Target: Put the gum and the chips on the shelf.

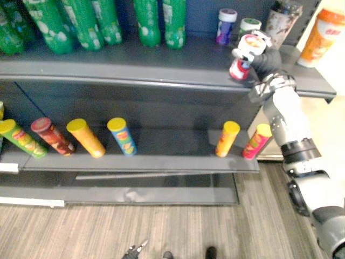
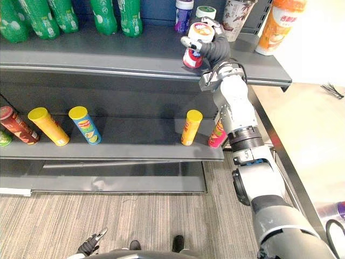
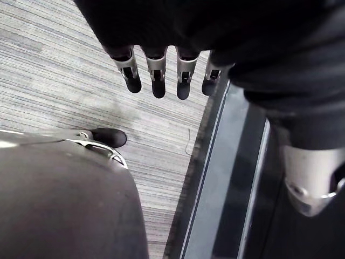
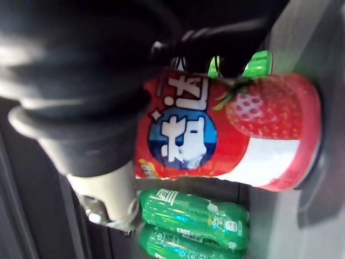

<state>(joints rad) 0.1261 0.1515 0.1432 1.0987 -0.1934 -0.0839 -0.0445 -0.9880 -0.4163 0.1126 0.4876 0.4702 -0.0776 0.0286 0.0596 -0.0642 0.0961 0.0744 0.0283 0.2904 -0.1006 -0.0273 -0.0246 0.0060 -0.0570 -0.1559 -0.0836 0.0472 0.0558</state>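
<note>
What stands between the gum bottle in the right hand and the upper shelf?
Nothing visible. The right hand holds the gum bottle at a bare front strip of the upper shelf; the purple bottle and the green-lidded bottle stand behind it.

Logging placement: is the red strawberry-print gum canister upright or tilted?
Upright: the red gum canister is about vertical in the right hand, over the grey shelf.

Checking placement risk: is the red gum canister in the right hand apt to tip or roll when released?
Probably rigid: the right hand grips the gum canister without visible denting. Round but upright at the upper shelf, it is not apt to tip or roll.
</note>
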